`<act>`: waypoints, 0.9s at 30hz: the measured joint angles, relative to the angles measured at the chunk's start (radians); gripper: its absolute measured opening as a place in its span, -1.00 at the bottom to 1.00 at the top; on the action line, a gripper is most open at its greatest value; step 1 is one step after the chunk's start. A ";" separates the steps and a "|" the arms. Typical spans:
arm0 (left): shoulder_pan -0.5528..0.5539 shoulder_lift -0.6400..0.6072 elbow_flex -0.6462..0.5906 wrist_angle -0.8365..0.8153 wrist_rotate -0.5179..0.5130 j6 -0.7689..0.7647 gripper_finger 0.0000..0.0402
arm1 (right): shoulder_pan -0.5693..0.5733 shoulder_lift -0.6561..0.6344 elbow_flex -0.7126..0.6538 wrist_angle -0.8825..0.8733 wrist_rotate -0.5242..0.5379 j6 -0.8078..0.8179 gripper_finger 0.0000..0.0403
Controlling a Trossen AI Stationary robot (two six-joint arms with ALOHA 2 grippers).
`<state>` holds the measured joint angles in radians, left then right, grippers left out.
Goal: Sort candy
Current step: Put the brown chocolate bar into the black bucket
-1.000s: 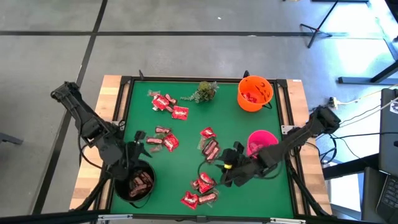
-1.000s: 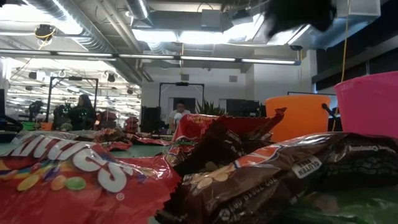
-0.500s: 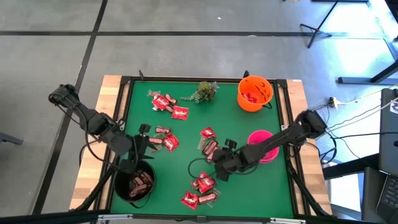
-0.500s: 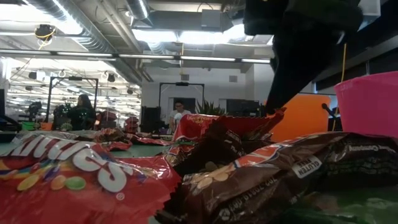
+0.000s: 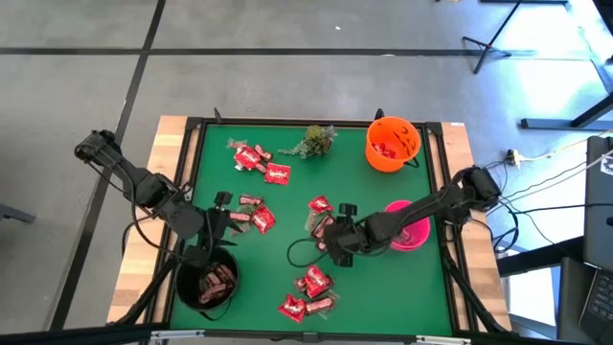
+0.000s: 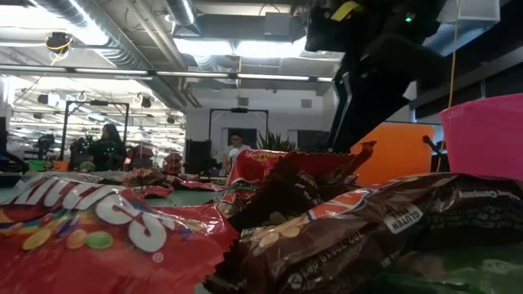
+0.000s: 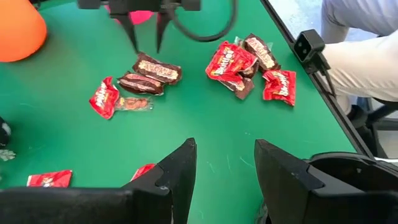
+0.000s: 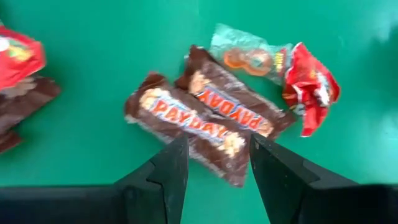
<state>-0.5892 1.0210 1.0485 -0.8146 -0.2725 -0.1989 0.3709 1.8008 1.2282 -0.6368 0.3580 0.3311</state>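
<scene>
High view: I saw the green table [image 5: 287, 206] with candy [image 5: 317, 228] scattered in clusters, some near the far-left corner by a plant sprig [image 5: 315, 140], some mid-table, some at the near edge. An orange bowl [image 5: 393, 144] at the far right held red packets, a pink bowl [image 5: 405, 223] sat at the right side, a black bowl [image 5: 208, 278] at near left held brown bars. The right gripper [image 5: 326, 234] hung over the middle cluster beside the pink bowl; the left gripper [image 5: 216, 222] sat just past the black bowl, near the left-middle cluster. Low view: I had candy wrappers filling the near foreground, a red packet on the left, brown bars on the right, the pink bowl's wall at right, the orange bowl behind, and a dark arm coming down from above over the pile. People showed far back in the room. Left wrist view: the left fingers [image 7: 177, 177] stood apart with nothing between them, bare green felt ahead, candy clusters farther off, and the other arm's fingers pointing down at two brown bars. Right wrist view: the right fingers [image 8: 168, 174] were parted and empty, right above two brown bars [image 8: 199, 121] lying side by side, with a clear-wrapped sweet and a red packet just beyond them.
</scene>
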 joint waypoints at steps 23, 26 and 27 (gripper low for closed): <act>0.000 0.000 0.000 0.005 0.002 -0.003 -0.25 | -0.032 0.115 0.000 0.015 -0.097 0.059 -0.58; 0.000 0.000 0.000 0.005 0.002 -0.003 -0.25 | -0.032 0.114 0.002 0.015 -0.116 0.091 -0.90; 0.000 0.000 0.000 0.005 0.002 -0.003 -0.25 | -0.031 0.111 0.002 0.014 -0.117 0.109 -0.94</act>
<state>-0.5892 1.0210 1.0485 -0.8093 -0.2707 -0.2020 0.3394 1.9118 1.2301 -0.6227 0.2409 0.4404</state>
